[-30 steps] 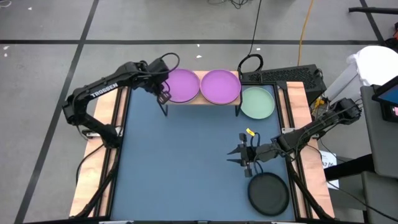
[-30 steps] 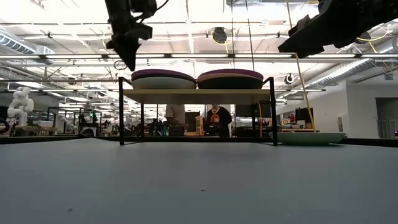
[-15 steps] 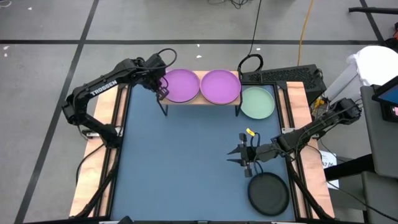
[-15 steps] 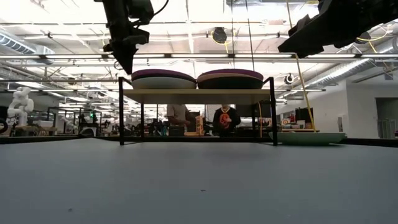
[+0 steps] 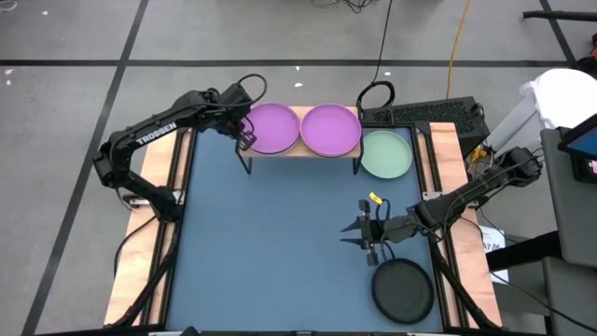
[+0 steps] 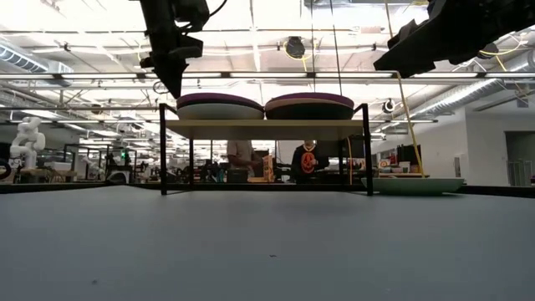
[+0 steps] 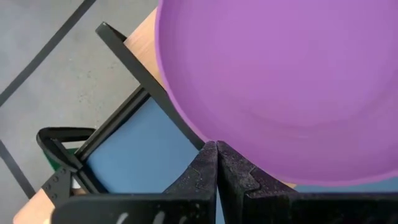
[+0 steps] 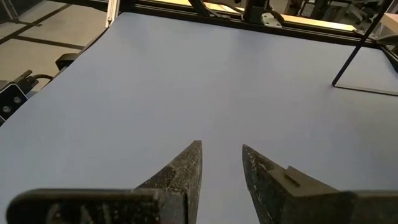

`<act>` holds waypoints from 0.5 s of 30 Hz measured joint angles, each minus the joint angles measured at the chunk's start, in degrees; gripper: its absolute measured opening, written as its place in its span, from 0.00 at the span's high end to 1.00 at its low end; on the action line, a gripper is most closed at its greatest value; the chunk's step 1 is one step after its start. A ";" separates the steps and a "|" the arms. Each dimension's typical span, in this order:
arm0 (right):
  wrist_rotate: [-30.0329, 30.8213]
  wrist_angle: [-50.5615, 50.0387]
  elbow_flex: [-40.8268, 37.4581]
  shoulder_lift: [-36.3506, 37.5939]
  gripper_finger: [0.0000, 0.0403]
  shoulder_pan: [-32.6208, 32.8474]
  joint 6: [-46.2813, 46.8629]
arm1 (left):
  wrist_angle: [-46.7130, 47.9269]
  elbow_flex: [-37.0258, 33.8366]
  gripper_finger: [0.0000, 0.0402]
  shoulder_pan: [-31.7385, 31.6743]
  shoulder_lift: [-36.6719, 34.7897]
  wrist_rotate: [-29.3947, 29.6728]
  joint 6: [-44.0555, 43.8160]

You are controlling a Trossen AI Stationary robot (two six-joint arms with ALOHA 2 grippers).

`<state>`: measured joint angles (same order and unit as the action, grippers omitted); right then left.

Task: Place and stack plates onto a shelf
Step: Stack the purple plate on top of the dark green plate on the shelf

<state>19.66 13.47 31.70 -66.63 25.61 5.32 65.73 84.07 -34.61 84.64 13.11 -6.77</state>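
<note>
Two purple plates [image 5: 273,128] [image 5: 330,130] lie side by side on the light-wood shelf [image 5: 299,152], which stands on thin black legs at the table's far edge. A mint green plate [image 5: 386,154] rests on the tabletop right of the shelf. A dark charcoal plate [image 5: 403,290] lies at the near right. My left gripper [image 5: 244,138] hovers shut, pointing down, at the left plate's left rim [image 7: 205,134]; in the low view its tip [image 6: 175,89] stands just above the shelf's left post. My right gripper [image 8: 222,152] is open over bare tabletop, beyond the dark plate.
The blue-grey tabletop [image 5: 270,243] lies bare between the shelf and the near edge. A black keyboard [image 5: 420,114] and cables sit beyond the far right corner. People stand in the room behind the shelf [image 6: 305,159].
</note>
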 joint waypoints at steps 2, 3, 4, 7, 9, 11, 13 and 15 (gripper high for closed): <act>0.00 0.00 0.00 0.00 0.75 0.00 0.00 | 0.00 -0.02 0.99 0.02 0.00 0.03 -0.55; 0.00 0.00 0.00 0.00 0.75 0.00 0.00 | -0.17 -0.17 0.99 0.02 0.00 0.04 -0.91; 0.00 0.00 0.00 0.00 0.75 0.00 0.00 | -0.54 -0.56 0.99 0.14 0.00 0.06 -1.06; 0.00 0.00 0.00 0.00 0.75 0.00 0.00 | -2.64 -2.81 0.99 0.33 0.00 0.16 -1.06; 0.00 0.01 0.00 0.00 0.75 0.00 0.00 | -3.43 -4.05 0.99 0.35 0.00 0.18 -0.95; 0.00 0.00 0.00 0.00 0.75 0.00 0.00 | -3.15 -5.06 0.99 0.35 0.00 0.27 -0.60; 0.00 0.02 0.00 0.00 0.75 0.00 0.00 | -3.58 -5.40 0.99 0.35 -0.07 0.33 -0.41; 0.00 0.00 0.00 0.00 0.75 0.00 0.00 | -3.58 -5.40 0.99 0.66 -0.07 0.66 -0.47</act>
<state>19.66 13.47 31.70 -66.63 25.61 5.32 62.15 78.67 -33.95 84.58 13.77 -7.24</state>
